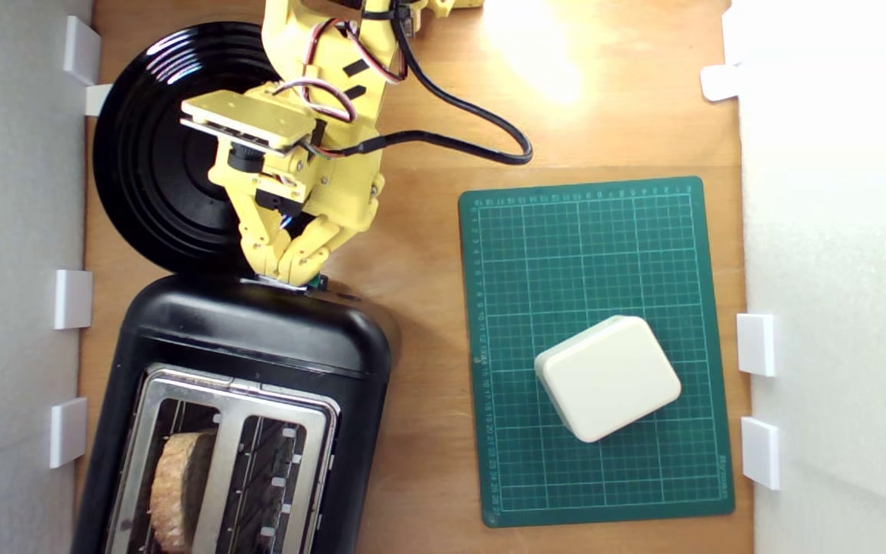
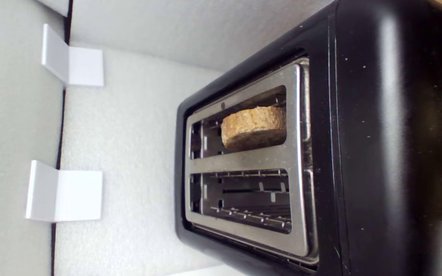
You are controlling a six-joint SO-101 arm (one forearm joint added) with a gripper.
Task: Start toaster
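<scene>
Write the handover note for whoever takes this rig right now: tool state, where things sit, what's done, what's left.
Tool: fingers together, tips at the toaster's end by the small teal lever; contact can't be confirmed.
Toaster: on the wooden table, next to the black plate. One slice of bread sits in the slot on the exterior view's left; the other slot is empty.
Done: bread loaded, tool at the lever end.
Left: likely press the lever down; the bread rides high in its slot, so the toaster looks not yet started.

In the exterior view, the toaster (image 1: 243, 385) lies left of the mat (image 1: 597, 231), bread (image 1: 174, 481) in its left slot.
</scene>
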